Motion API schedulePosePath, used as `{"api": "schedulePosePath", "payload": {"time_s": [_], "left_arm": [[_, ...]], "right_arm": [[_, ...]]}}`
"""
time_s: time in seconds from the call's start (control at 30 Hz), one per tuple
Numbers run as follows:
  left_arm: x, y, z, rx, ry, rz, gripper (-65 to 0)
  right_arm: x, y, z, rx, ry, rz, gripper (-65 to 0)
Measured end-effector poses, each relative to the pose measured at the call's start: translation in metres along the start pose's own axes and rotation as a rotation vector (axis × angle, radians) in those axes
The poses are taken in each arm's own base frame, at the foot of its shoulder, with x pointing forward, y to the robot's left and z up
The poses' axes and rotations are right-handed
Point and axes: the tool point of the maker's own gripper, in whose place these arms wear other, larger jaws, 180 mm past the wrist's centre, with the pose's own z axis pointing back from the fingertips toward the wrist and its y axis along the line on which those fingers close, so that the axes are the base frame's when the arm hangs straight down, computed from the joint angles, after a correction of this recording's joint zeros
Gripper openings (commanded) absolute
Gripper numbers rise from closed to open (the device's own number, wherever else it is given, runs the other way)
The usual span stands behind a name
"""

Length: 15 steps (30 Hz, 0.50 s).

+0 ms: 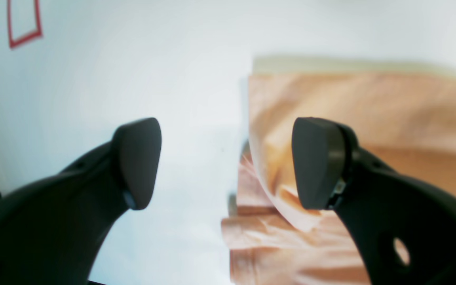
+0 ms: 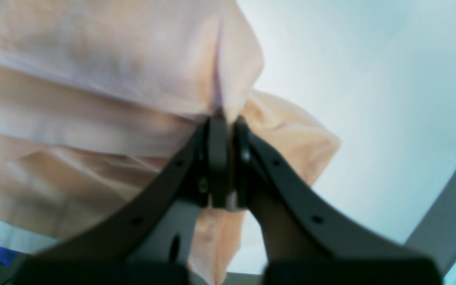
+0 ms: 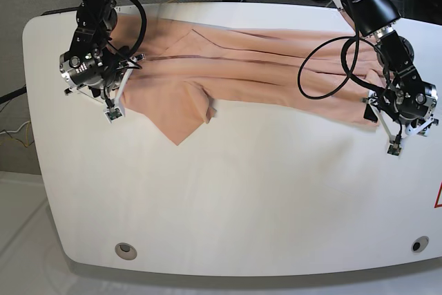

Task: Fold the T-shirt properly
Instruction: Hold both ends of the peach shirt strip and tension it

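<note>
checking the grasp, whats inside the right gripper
A pinched fold of the T-shirt sits between the shut fingers of the right gripper; how much cloth lies deeper is covered.

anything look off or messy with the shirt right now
Yes. The T-shirt lies bunched in long wrinkles across the far side of the table, and one flap hangs toward the near side as a crooked point. Only the right gripper is shut on fabric; the left gripper is open at the shirt's edge.

The left tool [image 1: 228, 162] sits at the base view's right edge, its pads spread wide. The right tool [image 2: 228, 158], upper left there, is pinched closed on cloth.
</note>
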Motion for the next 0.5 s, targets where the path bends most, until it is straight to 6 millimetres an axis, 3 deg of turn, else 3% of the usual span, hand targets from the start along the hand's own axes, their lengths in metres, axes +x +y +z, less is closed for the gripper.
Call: {"api": "schedulePosePath", "payload": {"time_s": [0.2, 0.5], "left_arm": [[-0.004, -0.002, -0.001, -0.003, 0.009, -0.003, -16.5], [-0.005, -0.002, -0.001, -0.003, 0.011, -0.004, -16.5]], "right_arm": [[0.002, -0.002, 0.002, -0.006, -0.006, 0.002, -61.7], [0.001, 0.013, -0.001, 0.014, 0.008, 0.059, -41.6]]}}
